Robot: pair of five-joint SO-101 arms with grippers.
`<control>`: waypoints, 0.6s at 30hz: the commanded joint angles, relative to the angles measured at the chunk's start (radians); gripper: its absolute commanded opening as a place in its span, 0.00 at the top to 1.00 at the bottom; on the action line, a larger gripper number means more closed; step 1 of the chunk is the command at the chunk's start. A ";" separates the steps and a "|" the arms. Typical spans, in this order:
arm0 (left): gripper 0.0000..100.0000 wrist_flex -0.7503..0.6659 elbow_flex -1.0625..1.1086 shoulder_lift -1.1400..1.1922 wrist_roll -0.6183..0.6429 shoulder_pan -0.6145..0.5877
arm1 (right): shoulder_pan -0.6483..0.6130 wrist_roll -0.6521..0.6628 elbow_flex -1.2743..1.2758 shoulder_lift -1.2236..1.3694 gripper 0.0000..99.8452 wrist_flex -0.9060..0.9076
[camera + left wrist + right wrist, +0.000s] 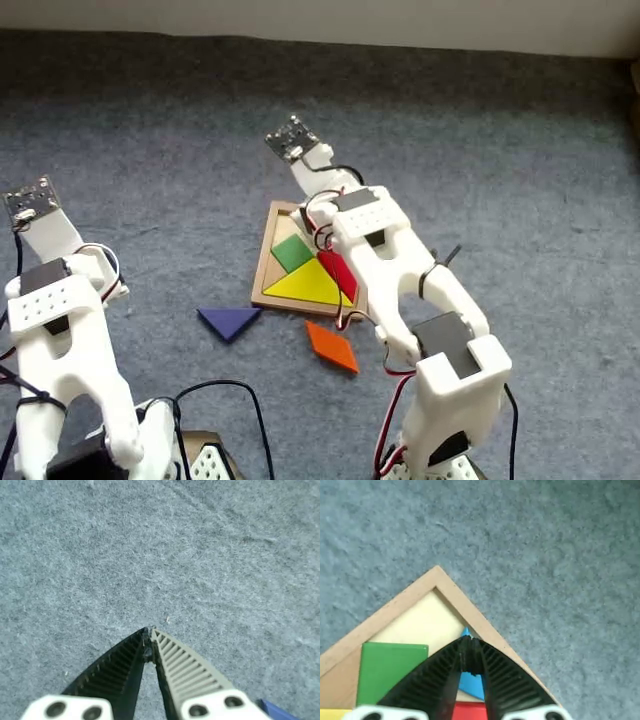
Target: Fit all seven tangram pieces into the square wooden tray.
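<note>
The square wooden tray [264, 262] lies mid-carpet and holds a green square [292, 252], a yellow triangle [305, 284] and a red piece [338, 272]. My right gripper [470, 645] is shut, with its tips over a small blue piece [470, 685] in a corner of the tray [400, 602], beside the green square [390, 672]. Whether the tips touch it I cannot tell. A dark blue triangle [230, 321] and an orange parallelogram [332, 346] lie loose on the carpet in front of the tray. My left gripper [149, 639] is shut over bare carpet at the far left.
Grey carpet [520, 170] covers the whole surface, with open room behind and to the right of the tray. The right arm [400, 270] stretches over the tray's right side. Cables hang near both arm bases.
</note>
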 commanded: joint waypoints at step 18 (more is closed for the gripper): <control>0.99 -0.015 -0.047 -0.024 0.003 -0.004 | -0.079 0.071 0.031 -0.013 0.99 0.246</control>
